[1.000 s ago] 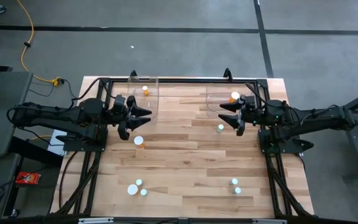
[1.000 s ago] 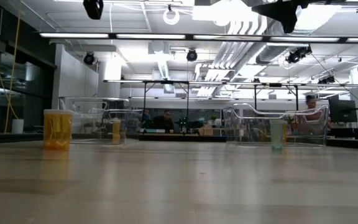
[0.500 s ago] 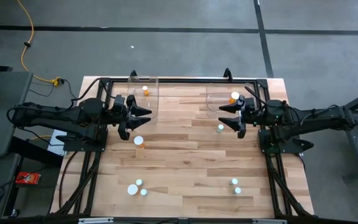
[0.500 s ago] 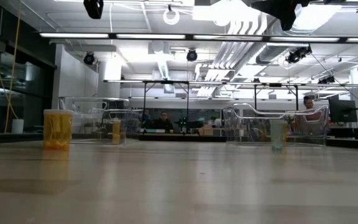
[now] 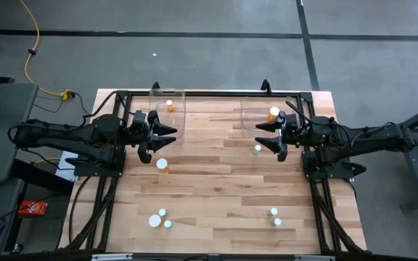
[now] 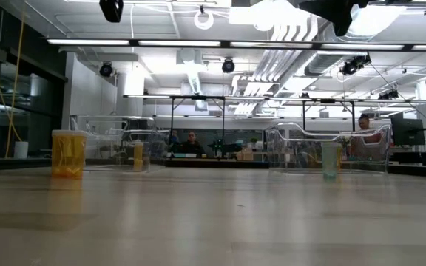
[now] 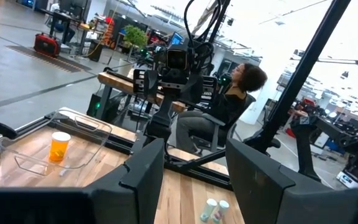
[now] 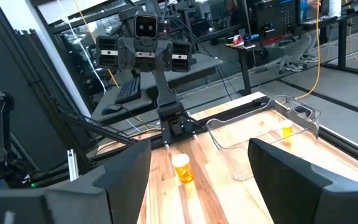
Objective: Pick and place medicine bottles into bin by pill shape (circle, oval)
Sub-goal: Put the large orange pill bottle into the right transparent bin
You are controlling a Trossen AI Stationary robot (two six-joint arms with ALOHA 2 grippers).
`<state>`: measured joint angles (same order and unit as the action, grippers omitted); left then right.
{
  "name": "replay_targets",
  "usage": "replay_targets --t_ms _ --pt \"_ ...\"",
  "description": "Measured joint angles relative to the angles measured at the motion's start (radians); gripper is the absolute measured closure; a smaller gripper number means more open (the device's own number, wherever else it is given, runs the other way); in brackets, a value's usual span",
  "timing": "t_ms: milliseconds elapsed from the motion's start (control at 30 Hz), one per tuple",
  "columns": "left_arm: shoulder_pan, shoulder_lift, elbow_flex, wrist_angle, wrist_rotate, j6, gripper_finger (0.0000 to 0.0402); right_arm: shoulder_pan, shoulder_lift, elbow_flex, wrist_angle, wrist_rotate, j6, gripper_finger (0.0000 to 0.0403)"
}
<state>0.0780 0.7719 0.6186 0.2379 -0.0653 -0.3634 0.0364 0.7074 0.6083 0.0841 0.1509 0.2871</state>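
Scene: two dark arms hang over a wooden bench strewn with small white-capped medicine bottles, a clear bin at each far corner.
Left gripper: poised beside the left bin, fingers partly open and holding nothing; the wrist view shows two small bottles on the bench beyond them.
Right gripper: poised beside the right bin, fingers spread wide and holding nothing.
Nearest bottle, left: an orange bottle stands upright on the bench, near the left fingers, toward the bench's front edge and below them.
Nearest bottle, right: a pale greenish bottle stands upright close to the right fingers, again toward the front and lower.
Key relation: each bottle's long axis is vertical, so a reach would likely come down from above over the cap.
Other bottles: a group of three at front left and a pair at front right, well apart from both grippers.
Already binned: one orange bottle in each bin.
Nearer arm: the right looks slightly closer to its target.
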Motion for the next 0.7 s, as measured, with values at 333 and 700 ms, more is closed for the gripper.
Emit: replay_targets --t_ms 333,700 --pt "0.000 0.000 0.001 -0.004 0.007 0.023 0.0219 0.000 0.000 0.000 0.000 -0.003 0.000 0.0141" --pt "0.000 0.007 0.101 -0.225 0.012 0.103 0.0150 0.000 0.000 0.000 0.000 -0.002 0.001 0.0141"
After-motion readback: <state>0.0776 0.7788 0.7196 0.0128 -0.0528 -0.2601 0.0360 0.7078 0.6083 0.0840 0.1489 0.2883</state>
